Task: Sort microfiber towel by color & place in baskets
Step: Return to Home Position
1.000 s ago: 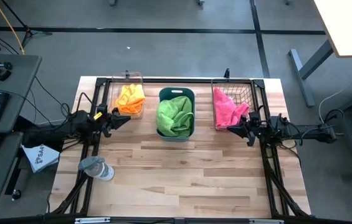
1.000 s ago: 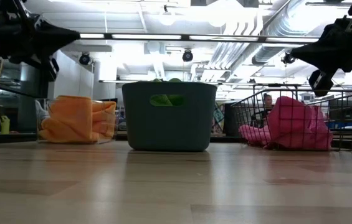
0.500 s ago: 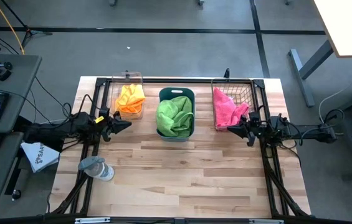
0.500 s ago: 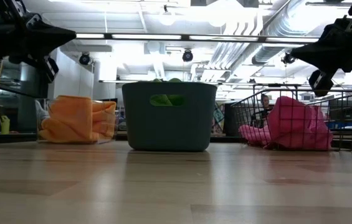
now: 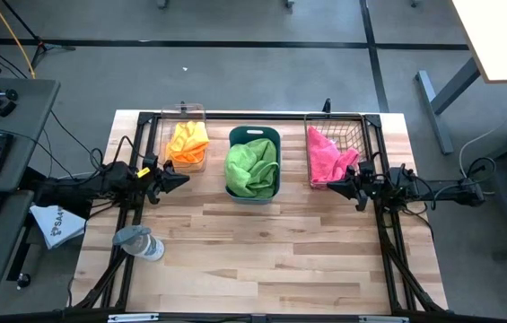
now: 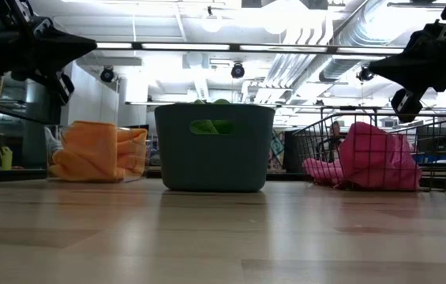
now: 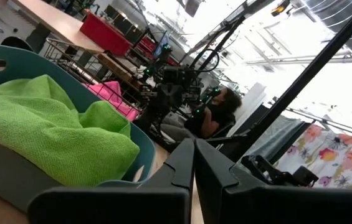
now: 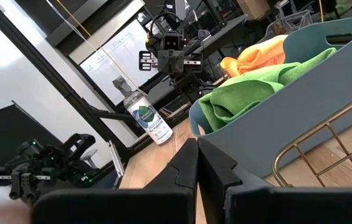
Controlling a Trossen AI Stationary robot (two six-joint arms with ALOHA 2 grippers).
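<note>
While both arms reach inward from opposite sides of the tabletop (image 5: pixel 262 251), we find the left tool (image 5: pixel 178 176) raised clear of the wood, its fingers (image 7: pixel 182 168) pressed together with only a thin seam between them and nothing held. The right tool (image 5: pixel 336 187) is in the same condition: narrow, closed on itself, empty, and also off the surface. Three baskets stand in a row along the far side. The clear bin (image 5: pixel 184 112) lies just beyond the left tool's tip and holds a yellow-orange towel (image 5: pixel 187 141). The teal tub (image 5: pixel 254 132) sits between the two tools, nearer the left one's tip, and is filled with a green towel (image 5: pixel 252 166) that rises slightly above its rim. The wire basket (image 5: pixel 347 135) stands just beyond the right tool, with a pink towel (image 5: pixel 327 157) heaped in the end closest to that tool's tip. We note no contact between either tool and any basket. A spray bottle (image 5: pixel 138 242) stands upright behind the left tool, well apart from the baskets.
</note>
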